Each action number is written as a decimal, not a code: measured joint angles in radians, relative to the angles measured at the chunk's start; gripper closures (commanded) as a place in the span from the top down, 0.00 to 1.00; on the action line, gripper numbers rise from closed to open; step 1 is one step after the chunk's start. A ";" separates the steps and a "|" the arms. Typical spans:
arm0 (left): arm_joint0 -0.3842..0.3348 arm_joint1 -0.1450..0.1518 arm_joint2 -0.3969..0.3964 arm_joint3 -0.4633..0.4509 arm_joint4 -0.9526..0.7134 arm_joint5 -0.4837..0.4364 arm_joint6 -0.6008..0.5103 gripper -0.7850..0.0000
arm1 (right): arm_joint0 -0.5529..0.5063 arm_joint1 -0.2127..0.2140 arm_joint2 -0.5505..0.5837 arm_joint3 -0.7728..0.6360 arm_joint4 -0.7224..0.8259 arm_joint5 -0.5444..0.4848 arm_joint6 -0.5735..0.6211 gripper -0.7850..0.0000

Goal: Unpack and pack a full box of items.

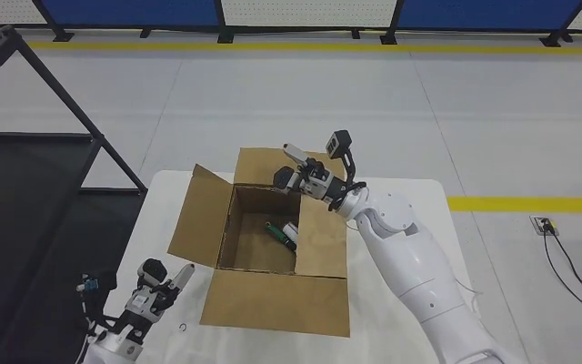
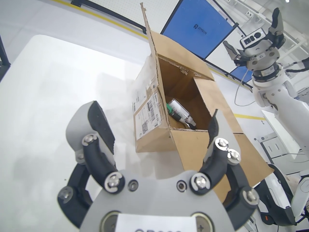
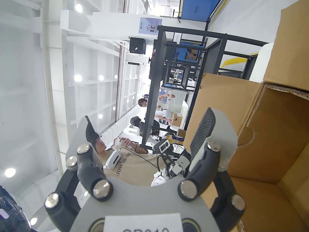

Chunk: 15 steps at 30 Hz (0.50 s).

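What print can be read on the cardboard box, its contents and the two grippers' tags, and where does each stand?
On the cardboard box, the shipping label: barcodes and fine print, too small to read.
In the box, the white container: no readable print.
On the left gripper, the left tag: cut off at the picture's edge, unreadable.
On the right gripper, the right tag: likewise cut off.

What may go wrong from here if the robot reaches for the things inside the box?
The open right hand is over the back flap of the box; coming down, it might catch the flap or wall. The items lie deep at the bottom, so gripping may be awkward. The left hand is away from the box, so the box could slide.
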 measured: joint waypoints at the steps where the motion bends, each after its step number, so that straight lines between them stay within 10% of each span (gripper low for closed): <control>1: 0.005 0.000 -0.003 -0.003 -0.005 -0.012 0.007 1.00 | 0.003 0.000 0.001 0.002 -0.001 -0.002 -0.002 1.00; 15: 0.016 0.001 -0.010 -0.007 0.003 -0.068 0.007 1.00 | 0.001 0.005 0.013 0.004 -0.027 0.002 -0.012 1.00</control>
